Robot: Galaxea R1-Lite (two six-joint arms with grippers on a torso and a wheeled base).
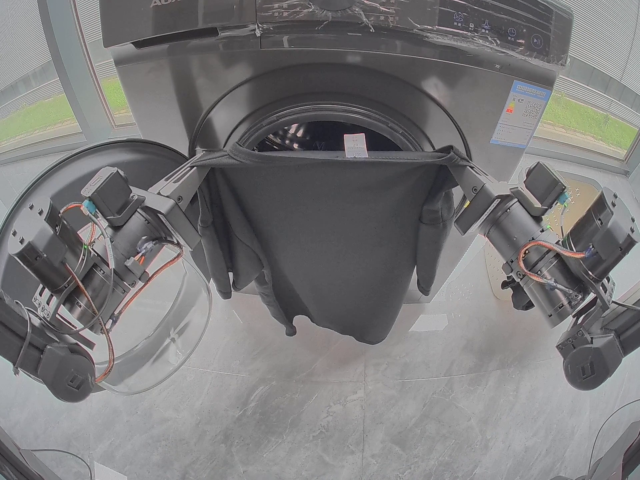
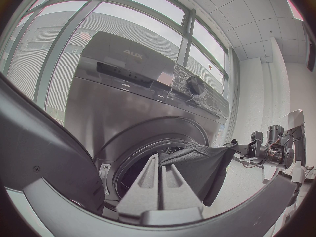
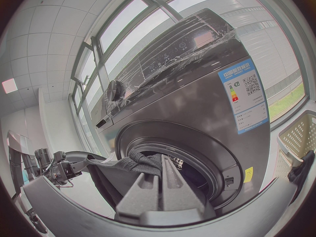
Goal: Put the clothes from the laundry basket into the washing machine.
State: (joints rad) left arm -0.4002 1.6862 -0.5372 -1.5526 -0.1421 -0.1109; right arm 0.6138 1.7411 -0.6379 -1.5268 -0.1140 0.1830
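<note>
Before the round drum opening (image 1: 313,138) of one grey metal washing machine (image 1: 167,95), one dark knit T-shirt (image 1: 333,235) hangs stretched flat between two grippers. The left gripper (image 1: 199,163) and right gripper (image 1: 459,163) are each clamped tight on one shoulder of the fabric. One white label (image 1: 355,145) marks its collar. One glass-bowled door (image 1: 160,328) stands open at the machine's left edge. One cream perforated laundry basket (image 3: 296,135) beside the machine's right edge carries one dark garment (image 3: 302,168) over its rim.
</note>
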